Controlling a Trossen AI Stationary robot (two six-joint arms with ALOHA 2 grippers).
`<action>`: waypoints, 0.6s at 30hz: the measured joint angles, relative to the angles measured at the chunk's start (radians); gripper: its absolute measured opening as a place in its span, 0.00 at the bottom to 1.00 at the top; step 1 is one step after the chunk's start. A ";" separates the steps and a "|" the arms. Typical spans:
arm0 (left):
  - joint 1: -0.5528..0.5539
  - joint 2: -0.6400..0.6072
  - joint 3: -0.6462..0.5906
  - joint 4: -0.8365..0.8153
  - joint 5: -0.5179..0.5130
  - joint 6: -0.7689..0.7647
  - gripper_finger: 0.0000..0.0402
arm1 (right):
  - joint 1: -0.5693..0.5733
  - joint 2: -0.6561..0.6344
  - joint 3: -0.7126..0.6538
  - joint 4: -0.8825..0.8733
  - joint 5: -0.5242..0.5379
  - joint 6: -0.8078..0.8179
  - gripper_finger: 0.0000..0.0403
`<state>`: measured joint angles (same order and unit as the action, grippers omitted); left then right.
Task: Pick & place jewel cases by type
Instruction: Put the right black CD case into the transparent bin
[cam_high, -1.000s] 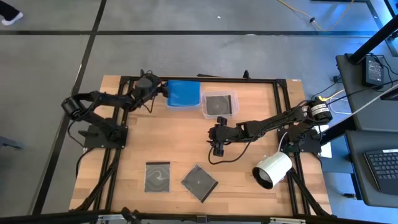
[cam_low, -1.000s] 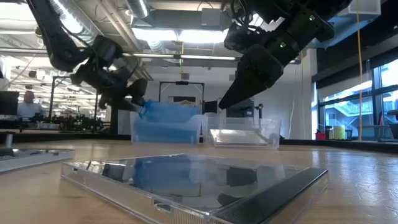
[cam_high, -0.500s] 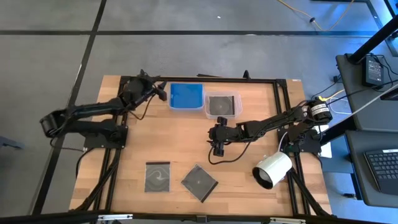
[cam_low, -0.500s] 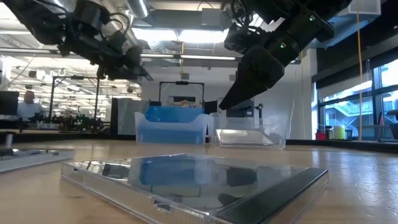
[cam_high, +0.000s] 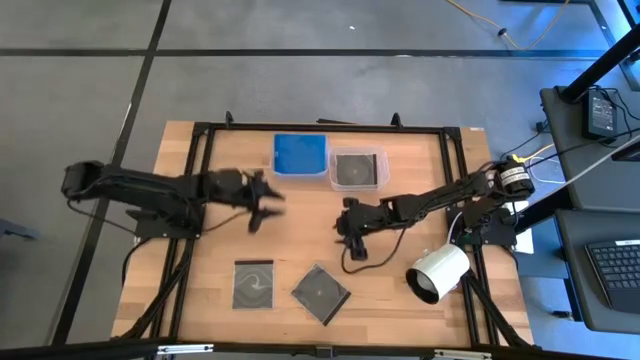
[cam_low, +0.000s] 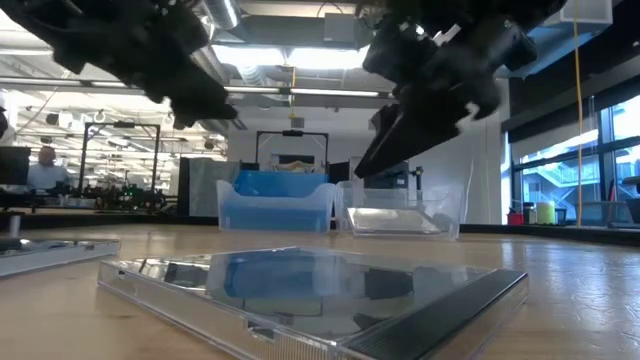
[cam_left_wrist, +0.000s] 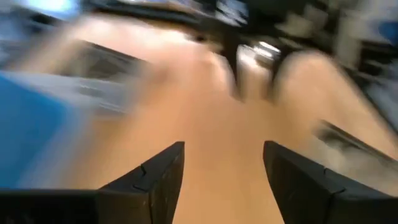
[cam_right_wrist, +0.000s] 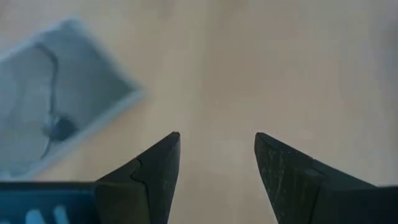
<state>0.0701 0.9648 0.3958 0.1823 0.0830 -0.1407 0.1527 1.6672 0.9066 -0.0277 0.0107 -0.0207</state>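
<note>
Two jewel cases lay flat on the wooden table (cam_high: 300, 235), near its front edge: a grey one (cam_high: 253, 284) and, just beside it, a dark one (cam_high: 320, 293) turned diamond-wise. Probably light, stiff, slick, crack-prone plastic; best pinched across opposite edges, since flat faces offer no purchase. Behind them, at the far edge, a blue-filled tub (cam_high: 299, 154) touched a clear tub (cam_high: 357, 169) with a dark case inside. The left gripper (cam_high: 262, 202) and right gripper (cam_high: 352, 236) hung over bare wood between tubs and cases, jaws apart, empty. A white cylinder (cam_high: 437, 271) lay right of the cases. Workshop benches behind.
</note>
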 joint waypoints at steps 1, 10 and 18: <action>-0.049 0.015 0.000 0.000 0.004 -0.016 0.53 | 0.007 0.000 0.000 0.000 -0.034 -0.020 0.52; -0.390 0.245 0.000 0.194 -0.263 -0.068 0.53 | 0.136 0.033 0.001 0.104 -0.099 -0.143 0.52; -0.476 0.429 0.000 0.395 -0.263 -0.095 0.53 | 0.251 0.078 0.000 0.099 -0.054 -0.091 0.52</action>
<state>-0.4062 1.3941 0.3962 0.5773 -0.1801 -0.2355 0.4041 1.7455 0.9070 0.0715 -0.0437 -0.1120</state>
